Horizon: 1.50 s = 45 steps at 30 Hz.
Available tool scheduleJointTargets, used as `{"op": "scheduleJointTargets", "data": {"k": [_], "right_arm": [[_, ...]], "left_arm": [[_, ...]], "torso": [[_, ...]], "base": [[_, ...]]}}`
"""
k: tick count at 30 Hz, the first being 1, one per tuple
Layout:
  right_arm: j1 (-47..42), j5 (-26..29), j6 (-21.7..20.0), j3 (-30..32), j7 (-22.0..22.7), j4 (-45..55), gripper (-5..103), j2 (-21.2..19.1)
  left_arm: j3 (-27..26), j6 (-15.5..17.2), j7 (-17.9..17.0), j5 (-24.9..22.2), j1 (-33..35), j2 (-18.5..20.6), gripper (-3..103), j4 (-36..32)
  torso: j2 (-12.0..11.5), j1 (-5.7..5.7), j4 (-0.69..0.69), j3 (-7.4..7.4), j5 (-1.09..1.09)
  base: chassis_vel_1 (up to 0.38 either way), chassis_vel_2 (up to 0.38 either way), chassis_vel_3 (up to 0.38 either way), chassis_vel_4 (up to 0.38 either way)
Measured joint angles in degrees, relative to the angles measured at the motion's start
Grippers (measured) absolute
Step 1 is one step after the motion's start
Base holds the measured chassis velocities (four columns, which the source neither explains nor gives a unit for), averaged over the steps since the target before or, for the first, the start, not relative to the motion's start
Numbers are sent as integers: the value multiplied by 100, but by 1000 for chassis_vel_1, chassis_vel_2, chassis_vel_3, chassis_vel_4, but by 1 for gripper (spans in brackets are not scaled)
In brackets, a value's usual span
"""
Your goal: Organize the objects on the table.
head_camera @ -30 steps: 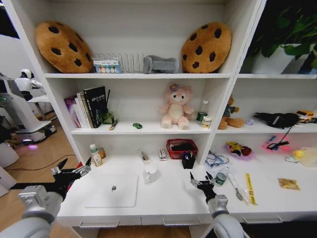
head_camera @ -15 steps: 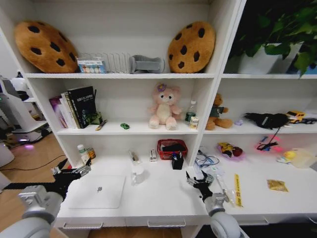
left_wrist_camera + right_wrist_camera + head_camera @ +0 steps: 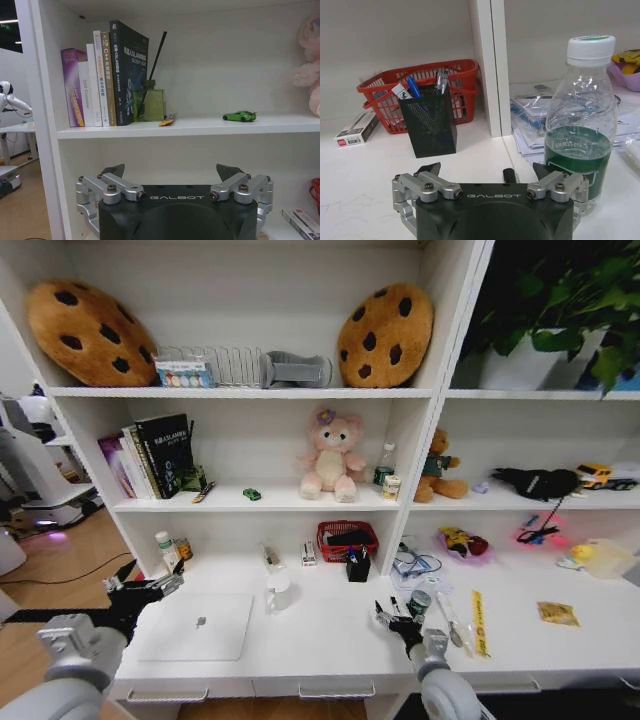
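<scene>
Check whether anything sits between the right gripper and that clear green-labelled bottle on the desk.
Nothing visible does. The right gripper, jaws open, sits low over the white desk, and the clear plastic bottle with green label and white cap stands right beside its outer jaw.

white desk [image 3: 330,640], silver laptop [image 3: 198,626], yellow strip [image 3: 478,622]

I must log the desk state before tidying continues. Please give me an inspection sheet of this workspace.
Surface: long white desk, smooth top, drawer handles along the front.
Job's things: closed silver laptop at the left; small bottle with green label beside the right gripper; yellow strip and yellow packet to the right; pens in black mesh holder.
Clutter: red basket, papers.
Grippers: left gripper open, raised high at the desk's left end; right gripper open, low over the desk.
Cables: black cord on floor.
Surroundings: shelves with books, plush toys, cookie cushions.
</scene>
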Motion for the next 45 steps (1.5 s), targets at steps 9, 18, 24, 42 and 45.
{"op": "scheduleJointTargets", "data": {"k": [9, 18, 24, 42, 45], "right_arm": [[444, 465, -275, -162, 134, -249, 100, -59], [701, 575, -339, -352, 142, -507, 100, -65], [837, 806, -549, -473, 290, -592, 98, -101], [1313, 1580, -920, -741, 623, -698, 28, -221], [1312, 1691, -957, -806, 624, -657, 22, -329]], "left_arm": [[0, 0, 0, 0, 0, 0, 100, 0], [0, 0, 0, 0, 0, 0, 100, 0], [0, 0, 0, 0, 0, 0, 100, 0], [0, 0, 0, 0, 0, 0, 100, 0], [0, 0, 0, 0, 0, 0, 100, 0]], "torso": [[0, 0, 0, 0, -2], [0, 0, 0, 0, -1], [0, 0, 0, 0, -1], [0, 0, 0, 0, 0], [0, 0, 0, 0, -1]], "base": [[0, 0, 0, 0], [0, 0, 0, 0], [0, 0, 0, 0], [0, 0, 0, 0], [0, 0, 0, 0]]}}
